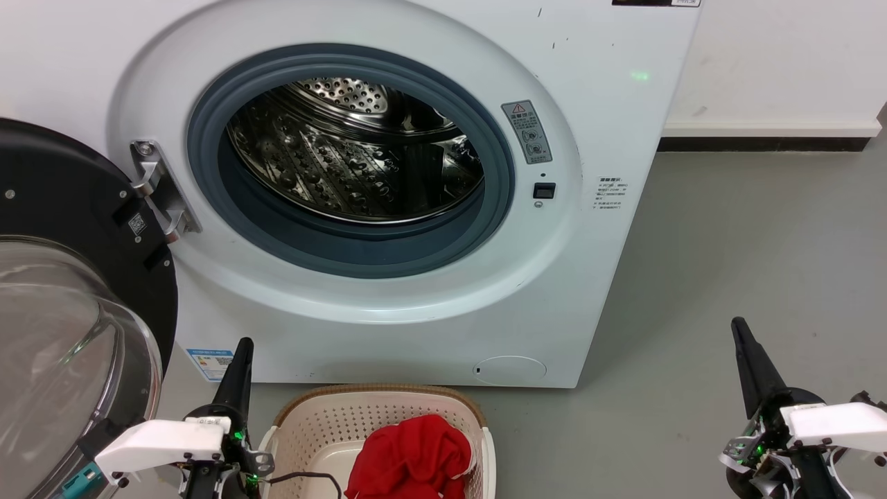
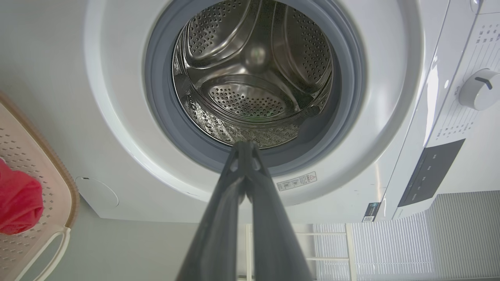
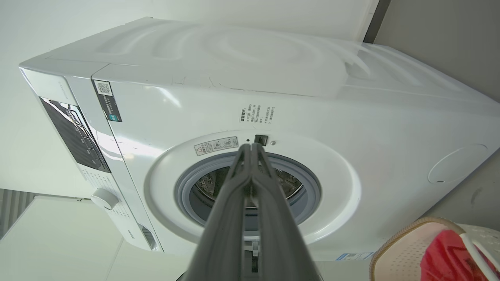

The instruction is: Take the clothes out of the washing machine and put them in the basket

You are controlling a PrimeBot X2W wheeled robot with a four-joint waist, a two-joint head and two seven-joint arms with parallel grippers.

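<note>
Clothes (image 1: 412, 454) lying bunched red in the basket (image 1: 312, 426), washing machine (image 1: 429, 339) door (image 1: 62, 208) hanging open, we are seeing left fingers (image 1: 235, 378) and right fingers (image 1: 752, 367) closed together, gripping nothing

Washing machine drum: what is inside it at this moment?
Inside the washing machine, bare perforated steel drum; its front bottom is hidden behind the grey gasket. The clothes lie in the basket.

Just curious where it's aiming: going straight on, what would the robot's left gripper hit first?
The left gripper would likely meet the lower lip of the grey rubber gasket on the white front-loading washing machine, or slip over it into the perforated steel drum; depth is unclear.
</note>
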